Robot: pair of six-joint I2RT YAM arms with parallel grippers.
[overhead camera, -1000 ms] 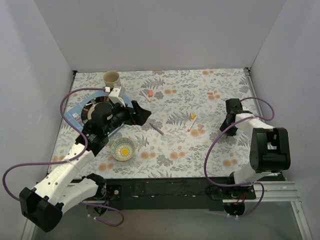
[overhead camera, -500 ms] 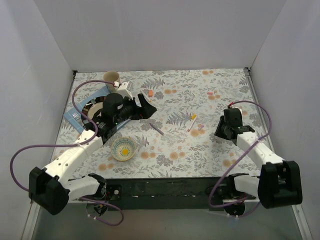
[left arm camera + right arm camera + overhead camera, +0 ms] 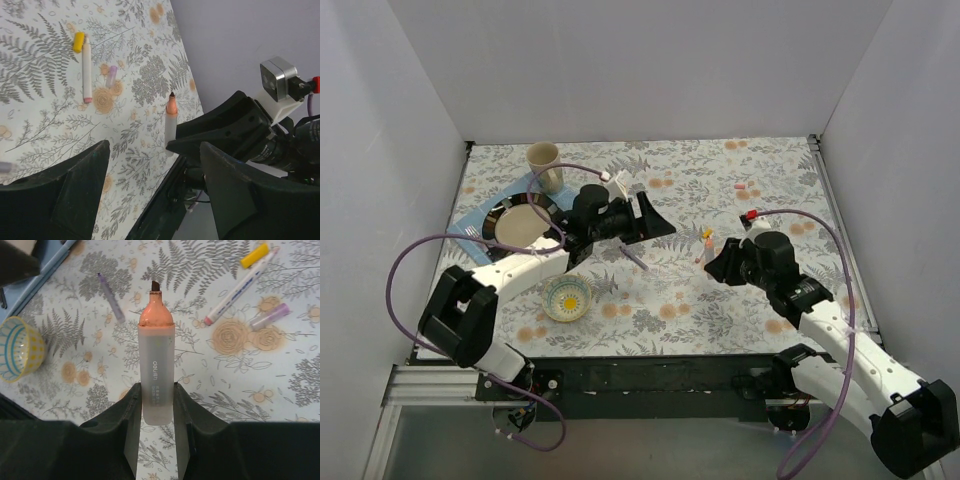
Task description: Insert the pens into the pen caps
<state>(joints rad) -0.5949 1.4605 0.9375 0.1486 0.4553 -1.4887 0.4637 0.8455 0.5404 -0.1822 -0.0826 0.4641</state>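
Since a second ago: the left arm has swung off the plate [image 3: 520, 222] toward table centre, and the right arm has come in from the 3 o'clock edge to meet it.

Top view, left to right:
- Cup [image 3: 543, 158] at 11 o'clock on the table [image 3: 770, 160], upright.
- Dark plate on a blue mat [image 3: 478, 222] at 9 o'clock.
- Yellow bowl [image 3: 566, 297] at 5 o'clock of the plate, apart from it.
- Left gripper [image 3: 658, 222] near centre, pointing to 3 o'clock. Fingers spread, nothing between them.
- Purple pen [image 3: 635, 257] flat on the table, just at 6 o'clock of the left gripper, uncapped.
- Pink-tipped pen [image 3: 240, 287] flat, between the two grippers. Yellow cap [image 3: 254, 255] lies against its far end; purple cap [image 3: 270, 315] lies just beside its pink tip, not touching.
- Right gripper [image 3: 156, 395] right of centre, pointing to about 10 o'clock. Fingers closed on the orange pen [image 3: 156, 365], gripping the lower barrel.
- The orange pen's tip is bare and points to 12 o'clock in the right wrist view. In the left wrist view it stands upright above the table, facing the left gripper's open fingers, clear of them.
- Pink cap [image 3: 741, 186] at 1 o'clock of the right gripper, well apart.
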